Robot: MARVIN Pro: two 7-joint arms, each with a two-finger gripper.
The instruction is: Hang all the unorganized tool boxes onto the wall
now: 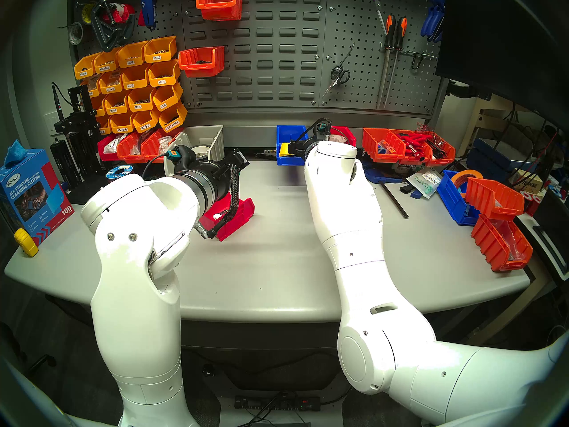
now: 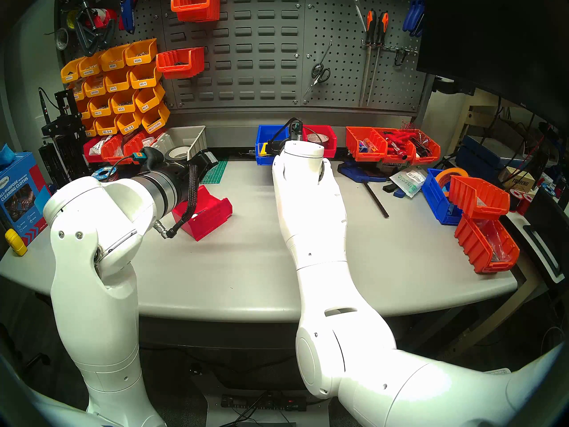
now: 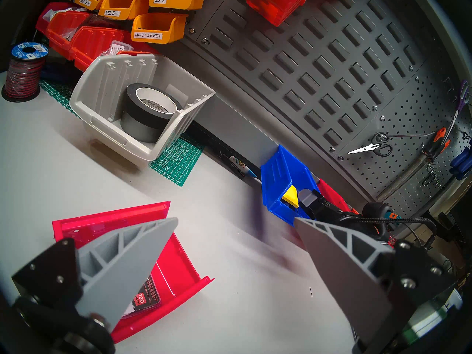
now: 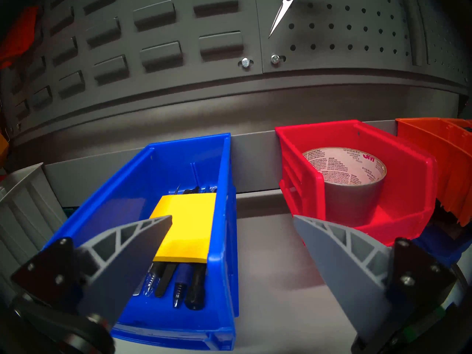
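A blue tool box [image 4: 178, 167] with pens and a yellow pad hangs on the rail below the grey slotted wall [image 4: 153, 52]. A crimson tool box [image 4: 357, 141] holding a roll of tape hangs to its right. My right gripper [image 4: 232, 216] is open, its jaws either side of the blue box's right side wall [image 1: 289, 146]. A second crimson tool box [image 3: 184, 259], holding a blade pack, lies on the table in the left-centre [image 1: 237, 213]. My left gripper [image 3: 236, 219] is open and empty just above and beyond it.
A grey bin [image 3: 102, 95] with black tape hangs above a green mat [image 3: 178, 162]. Orange-red bins [image 1: 201, 61] and yellow labelled bins [image 1: 132, 84] hang on the wall. More orange-red bins [image 1: 498, 232] and another blue bin [image 1: 452, 198] crowd the table's right side.
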